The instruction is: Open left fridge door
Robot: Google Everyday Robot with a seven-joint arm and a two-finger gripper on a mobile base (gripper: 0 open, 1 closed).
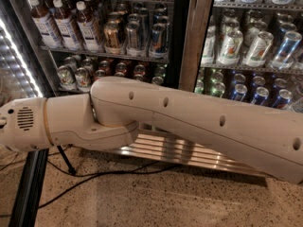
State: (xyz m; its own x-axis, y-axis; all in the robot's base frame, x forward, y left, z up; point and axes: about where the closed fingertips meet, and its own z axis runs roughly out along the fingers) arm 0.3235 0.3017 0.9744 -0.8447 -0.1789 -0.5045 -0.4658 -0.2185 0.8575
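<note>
Fridge (189, 41) fills the background: a brushed-steel cooler with wire shelves behind glass and a central steel post. Across it we see the arm (189, 122), a smooth, cream, tube-shaped shell with small round holes. It narrows leftward into a rounded wrist housing (28, 124) with a slotted vent. The gripper lies past the left edge, beyond that housing, so we cannot tell whether it is released, clenched or grasping.

The left fridge door (14, 65) stands swung open on the gripper's side. The cabinet beside it carries a slanting strip of white LED dots, and the door's dark lower edge drops to the floor (156, 202), which is speckled stone.

Farther from the gripper, a louvred steel grille (180, 150) gleams under the arm. White-capped bottles (61, 22) and shiny cylindrical cans (137, 32) fill the shelves. A thin black cable (94, 178) snakes over the floor.
</note>
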